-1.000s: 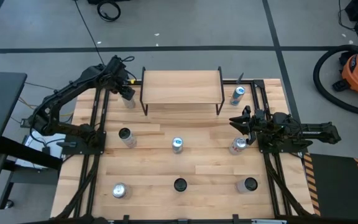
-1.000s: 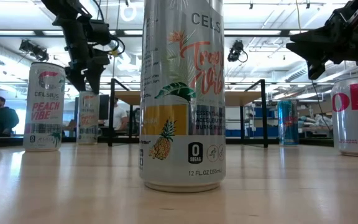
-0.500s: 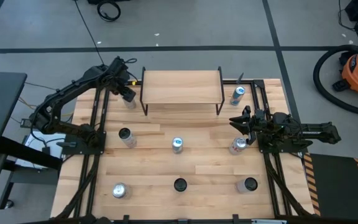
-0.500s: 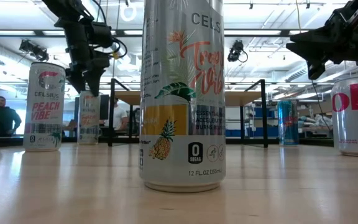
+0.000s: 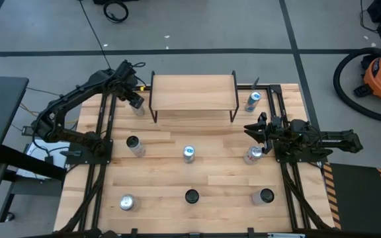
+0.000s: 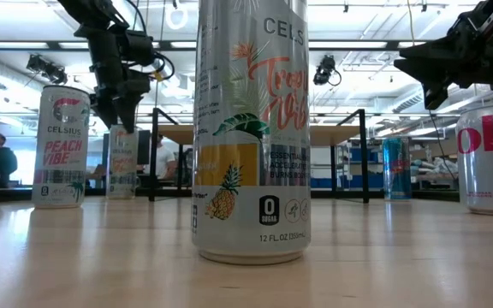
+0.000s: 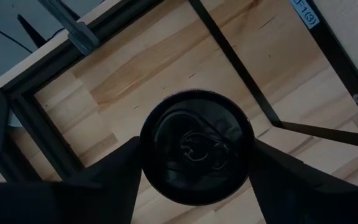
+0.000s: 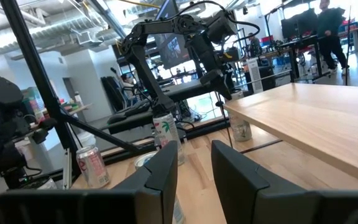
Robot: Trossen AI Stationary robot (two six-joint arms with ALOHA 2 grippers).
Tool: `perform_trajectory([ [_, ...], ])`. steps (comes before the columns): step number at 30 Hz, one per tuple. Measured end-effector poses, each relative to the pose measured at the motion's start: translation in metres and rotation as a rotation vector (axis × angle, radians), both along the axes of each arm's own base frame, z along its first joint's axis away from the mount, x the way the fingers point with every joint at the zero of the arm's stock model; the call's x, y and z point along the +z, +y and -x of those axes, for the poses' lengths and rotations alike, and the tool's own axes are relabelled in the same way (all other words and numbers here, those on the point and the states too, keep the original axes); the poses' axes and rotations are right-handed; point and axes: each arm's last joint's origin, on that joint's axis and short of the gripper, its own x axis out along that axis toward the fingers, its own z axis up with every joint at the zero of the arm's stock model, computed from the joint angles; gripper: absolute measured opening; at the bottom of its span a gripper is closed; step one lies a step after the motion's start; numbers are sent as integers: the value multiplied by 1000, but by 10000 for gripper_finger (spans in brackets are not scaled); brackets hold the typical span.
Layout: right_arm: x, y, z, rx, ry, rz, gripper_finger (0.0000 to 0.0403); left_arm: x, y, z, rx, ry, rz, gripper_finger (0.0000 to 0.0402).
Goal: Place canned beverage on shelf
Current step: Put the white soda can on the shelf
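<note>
Canned beverage (image 7: 194,146) stands on the table just off the left end of the shelf (image 5: 194,92), not yet lifted. Over the past second the left gripper (image 5: 135,101) has drawn its fingers (image 7: 114,171) in from a wider spread, and they now press both sides of the can, about halfway closed. That suggests the pickup is beginning (the plank top holds nothing yet). The right gripper (image 5: 253,129) waits near the table's right side, partly open and holding nothing
</note>
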Motion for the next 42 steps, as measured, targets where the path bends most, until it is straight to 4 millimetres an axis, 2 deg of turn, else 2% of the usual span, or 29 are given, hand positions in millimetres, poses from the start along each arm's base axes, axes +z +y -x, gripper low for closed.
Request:
perform_trajectory([
  [7,0,0,0,0,1,0,107,1,0,0,-3,3,2,256],
  [24,-3,0,0,2,31,-11,107,34,-3,3,-2,13,18,254],
  [42,-3,0,-1,2,34,-12,107,95,-17,-1,-12,-51,-36,254],
])
